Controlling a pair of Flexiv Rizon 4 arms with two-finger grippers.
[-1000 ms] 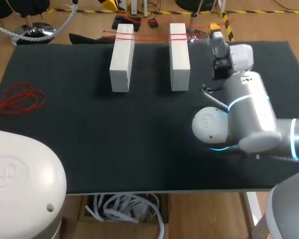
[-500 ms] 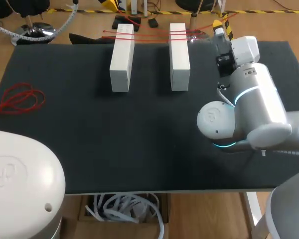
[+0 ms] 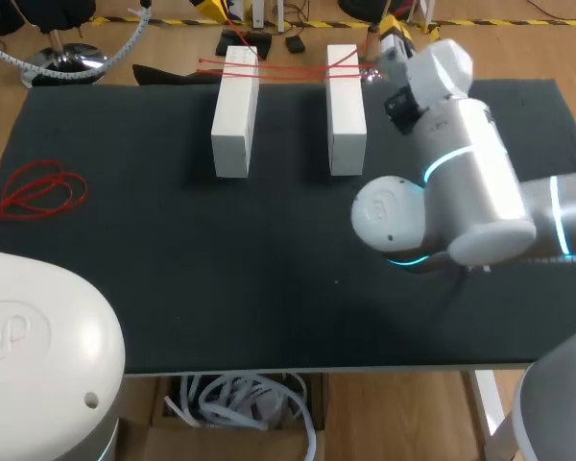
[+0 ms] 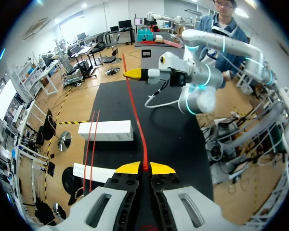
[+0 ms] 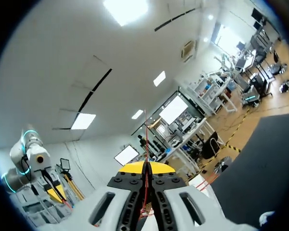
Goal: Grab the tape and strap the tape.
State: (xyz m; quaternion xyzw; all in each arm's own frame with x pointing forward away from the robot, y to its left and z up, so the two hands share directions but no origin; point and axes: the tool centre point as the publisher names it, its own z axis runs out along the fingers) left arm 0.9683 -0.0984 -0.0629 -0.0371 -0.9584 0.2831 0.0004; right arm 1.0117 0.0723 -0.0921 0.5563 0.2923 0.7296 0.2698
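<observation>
A black table (image 3: 125,269) fills most of the head view. Two white blocks stand on it in the upper middle of the frame, parallel and apart: the left block (image 3: 235,115) and the right block (image 3: 346,110). Thin red strands (image 3: 288,67) lie across their far ends. A red coil (image 3: 38,190) lies loose near the table's left edge, well apart from the blocks. The right arm (image 3: 461,182) comes in from the right of the frame and reaches toward the upper edge, just beyond the right block. In the left wrist view the left gripper (image 4: 144,168) has its yellow tips pinched almost together on the red tape (image 4: 137,120). The tape runs straight ahead over the table to the right gripper (image 4: 133,73), which is raised above the surface. In the right wrist view that gripper's fingers are clamped on the same thin red line, with no gap showing between the tips.
</observation>
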